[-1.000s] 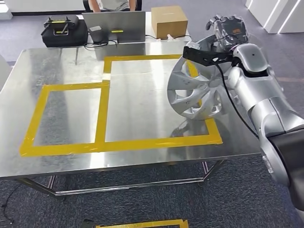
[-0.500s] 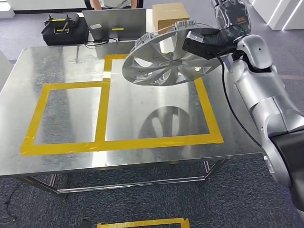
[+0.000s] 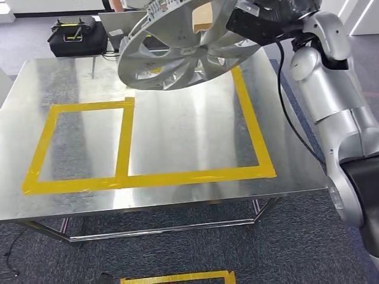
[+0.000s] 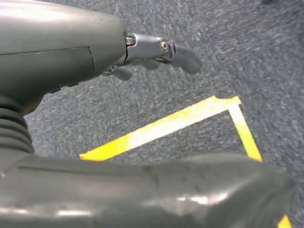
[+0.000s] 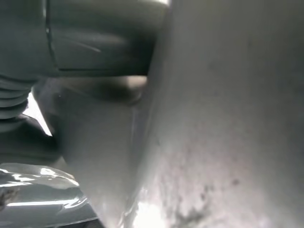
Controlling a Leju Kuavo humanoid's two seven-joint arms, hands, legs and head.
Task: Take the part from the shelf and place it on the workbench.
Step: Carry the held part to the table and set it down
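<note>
The right hand (image 3: 268, 21), arm raised, grips the silver wheel cover (image 3: 188, 44) tilted above the workbench (image 3: 179, 130).

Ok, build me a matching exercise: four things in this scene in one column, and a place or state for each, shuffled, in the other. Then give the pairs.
Things
1. wheel cover
2. black case
3. yellow tape rectangles
4. left robot hand

Places or states
A. stuck flat on the steel workbench
B. held in the air above the workbench
C. hanging over grey carpet, holding nothing
D. standing at the far left corner of the workbench

Pairs: 1-B, 2-D, 3-A, 4-C
</note>
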